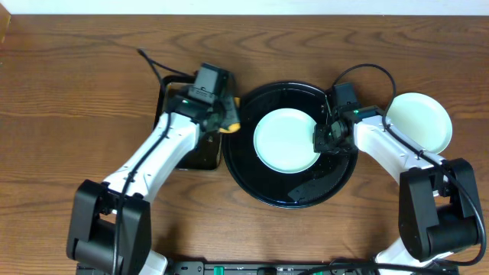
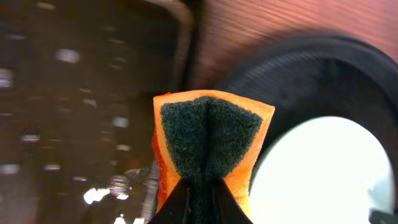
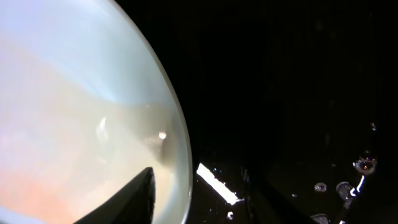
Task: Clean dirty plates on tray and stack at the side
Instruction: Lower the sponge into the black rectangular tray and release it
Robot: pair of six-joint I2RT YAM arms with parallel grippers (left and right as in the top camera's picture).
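Light blue plate [image 1: 284, 140] lay in the tray [image 1: 246, 174]. Left pincer [image 1: 227, 121], clamped on sponge [image 2: 208, 142], hung at the tray's left rim, plate just rightward. Right pincer [image 1: 325, 138] straddled the plate's right edge; could not tell whether it gripped.

The brown wood-grain bench [image 1: 69, 92] looks matt; the round black tray [image 1: 248, 179] is glossy. The pale blue round plate [image 1: 284, 140] seems smooth, perhaps glazed. The orange sponge's [image 2: 208, 140] dark-green face is rough.

Overhead evenly lit; wrist views dim and blurred, plate [image 3: 74, 93] overexposed.
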